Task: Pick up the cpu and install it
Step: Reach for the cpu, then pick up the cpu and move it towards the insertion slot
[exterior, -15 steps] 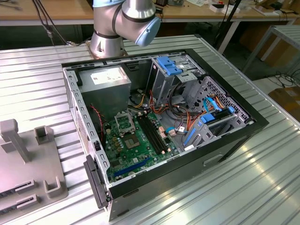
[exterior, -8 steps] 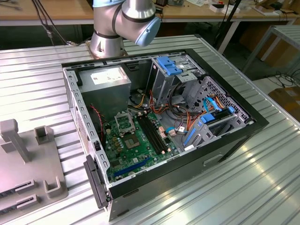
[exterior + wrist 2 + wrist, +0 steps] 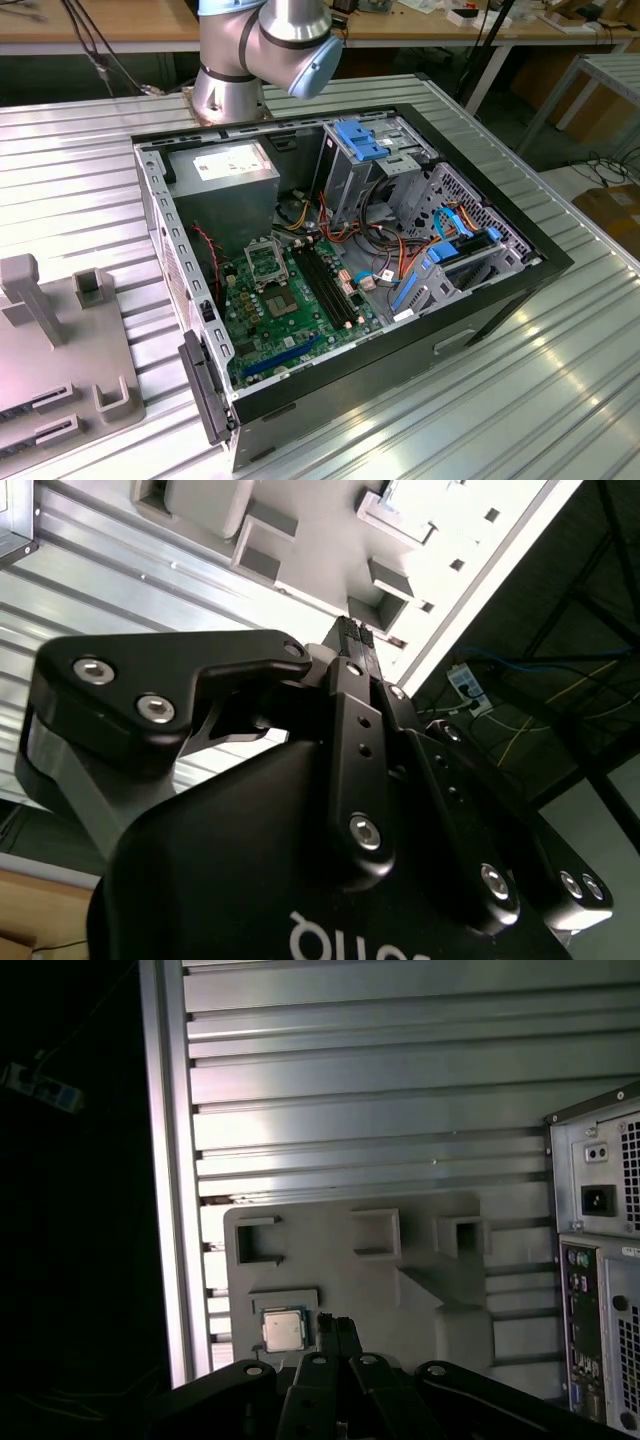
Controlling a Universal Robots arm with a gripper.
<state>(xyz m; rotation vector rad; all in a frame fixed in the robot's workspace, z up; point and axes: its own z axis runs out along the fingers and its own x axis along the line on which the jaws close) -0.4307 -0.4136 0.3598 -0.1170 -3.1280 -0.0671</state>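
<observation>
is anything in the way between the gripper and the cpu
Nothing visible does. In the first wrist view the cpu lies bare in a shallow recess of the grey holder, and the gripper appears close beside it, with no object between them.

Open computer case (image 3: pixel 330 410) on ribbed metal surface (image 3: pixel 480 420), grey power box (image 3: pixel 235 180) and green board (image 3: pixel 290 320) inside; grey plastic holder (image 3: pixel 60 370) beside it, at the exterior view's left.
</observation>
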